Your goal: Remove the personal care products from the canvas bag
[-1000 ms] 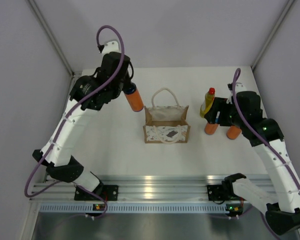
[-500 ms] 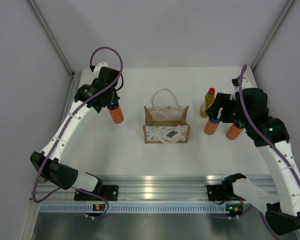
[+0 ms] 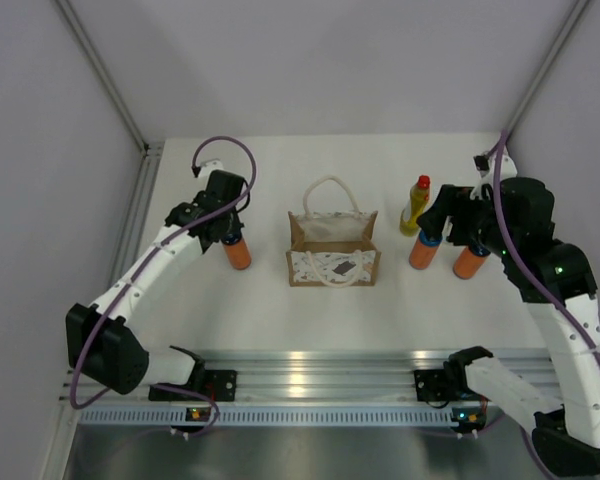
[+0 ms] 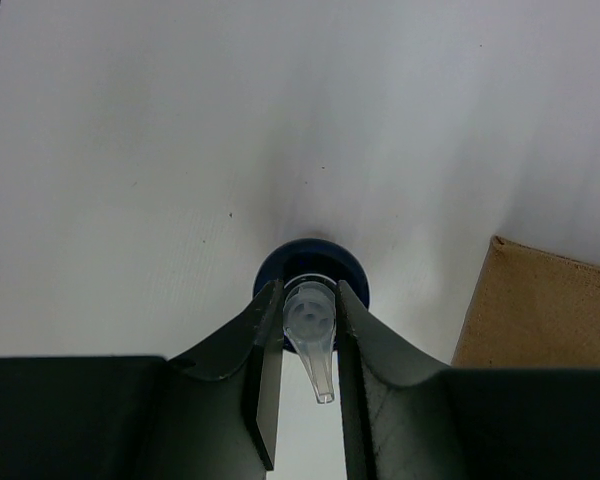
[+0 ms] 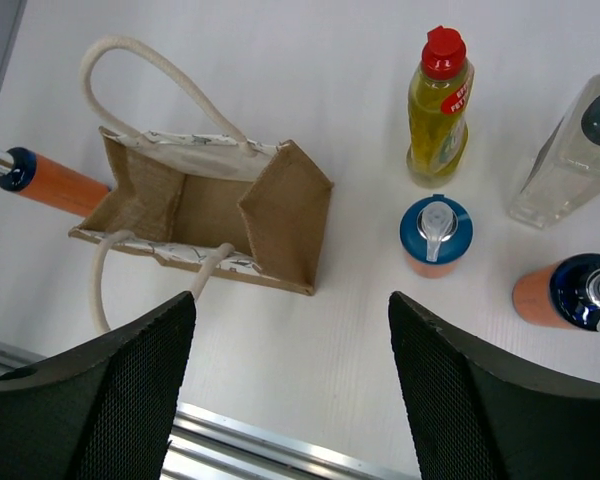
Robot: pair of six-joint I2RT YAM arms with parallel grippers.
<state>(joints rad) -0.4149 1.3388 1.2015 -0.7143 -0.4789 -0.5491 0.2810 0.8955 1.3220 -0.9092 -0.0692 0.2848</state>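
Here, a blue-capped orange bottle point(image 3: 238, 254).

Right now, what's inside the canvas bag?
The canvas bag looks empty: the right wrist view shows only its bare tan inside. Part of its floor is hidden by its own walls.

Bright, even light; soft shadows

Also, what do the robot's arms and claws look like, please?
The left arm and right arm have white links, black joints and a purple cable each. The left claw has smooth dark fingers; the right claw has black mesh-textured ones.
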